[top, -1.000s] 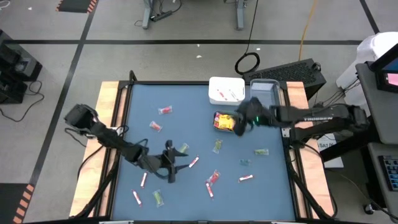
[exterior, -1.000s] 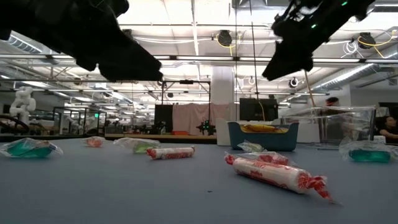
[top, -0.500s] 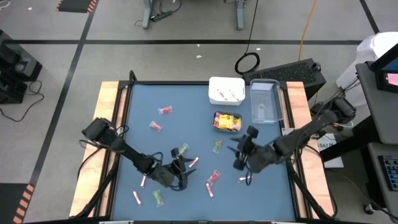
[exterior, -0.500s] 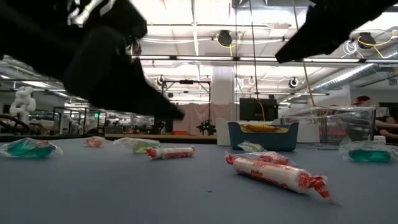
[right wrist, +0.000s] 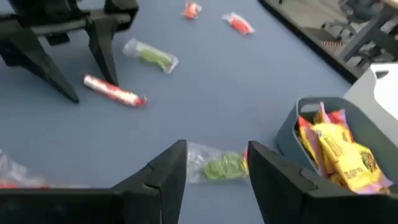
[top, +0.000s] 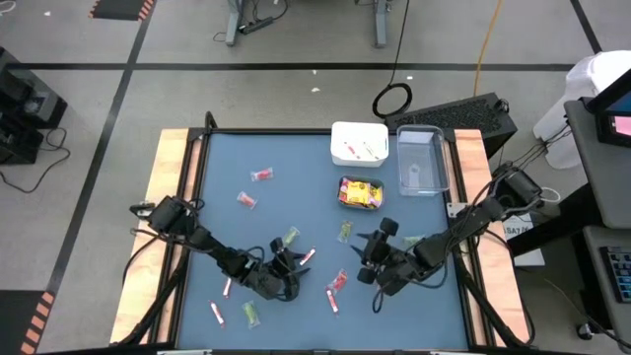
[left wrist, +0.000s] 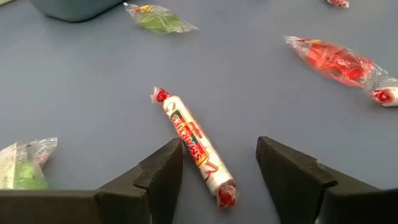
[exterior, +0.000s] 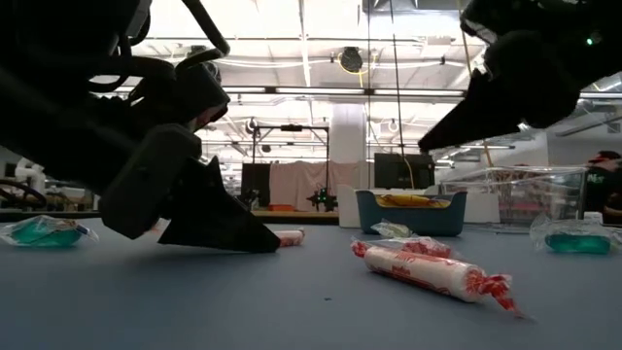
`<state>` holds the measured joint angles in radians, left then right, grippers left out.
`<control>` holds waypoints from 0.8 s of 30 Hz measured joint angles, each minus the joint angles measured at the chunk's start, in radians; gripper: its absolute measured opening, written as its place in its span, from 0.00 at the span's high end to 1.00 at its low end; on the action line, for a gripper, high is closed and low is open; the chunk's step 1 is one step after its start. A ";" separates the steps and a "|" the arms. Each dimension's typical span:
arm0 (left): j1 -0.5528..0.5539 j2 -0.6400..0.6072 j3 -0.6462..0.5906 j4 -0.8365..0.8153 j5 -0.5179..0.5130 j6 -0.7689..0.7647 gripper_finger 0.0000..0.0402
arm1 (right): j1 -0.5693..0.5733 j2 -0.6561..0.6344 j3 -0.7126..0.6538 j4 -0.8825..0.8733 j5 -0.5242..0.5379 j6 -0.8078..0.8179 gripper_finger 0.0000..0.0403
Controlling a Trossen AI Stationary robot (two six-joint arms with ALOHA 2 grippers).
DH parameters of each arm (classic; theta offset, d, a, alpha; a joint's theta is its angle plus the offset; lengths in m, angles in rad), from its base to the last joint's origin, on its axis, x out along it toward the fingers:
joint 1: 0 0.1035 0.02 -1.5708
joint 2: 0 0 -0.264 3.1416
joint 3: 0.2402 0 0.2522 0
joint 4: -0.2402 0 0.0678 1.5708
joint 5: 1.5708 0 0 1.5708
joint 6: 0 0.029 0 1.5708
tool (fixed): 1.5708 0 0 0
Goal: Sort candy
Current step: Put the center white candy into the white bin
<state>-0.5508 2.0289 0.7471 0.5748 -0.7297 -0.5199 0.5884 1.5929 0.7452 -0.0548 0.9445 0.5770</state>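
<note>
Where the left gripper hung clear of the table half a second ago, it has dropped low, fingers open and empty, straddling a pink-white candy stick. The stick lies flat, its long axis running away between the fingers. The right gripper, open and empty, has drawn closer above a green candy.

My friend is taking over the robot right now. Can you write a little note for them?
Left pincer: open, low over a pink-white stick candy, fingers either side, not gripping.
Right pincer: open, above a green candy beside the teal bin.
Done: yellow packets in the teal bin; some pieces in the white container.
Left: many candies scattered on the blue mat; clear container looks empty.
</note>
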 joint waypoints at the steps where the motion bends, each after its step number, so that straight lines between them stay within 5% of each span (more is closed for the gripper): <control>1: 0.002 0.000 0.000 0.000 0.001 0.000 0.48 | 0.000 0.000 0.000 0.021 0.004 -0.021 0.60; 12: 0.012 0.000 0.004 -0.074 0.029 0.038 0.89 | -0.005 -0.001 0.001 0.353 -0.083 -0.336 0.60; 17: 0.012 -0.012 0.000 -0.059 0.007 0.108 0.89 | -0.006 -0.001 0.001 0.425 -0.189 -0.383 0.60; 24: 0.017 -0.101 -0.006 -0.080 -0.041 0.249 0.86 | -0.016 0.044 0.001 0.435 -0.298 -0.237 0.55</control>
<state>-0.5343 1.9280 0.7411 0.4951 -0.7711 -0.2706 0.5725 1.6368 0.7464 0.3800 0.6469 0.3398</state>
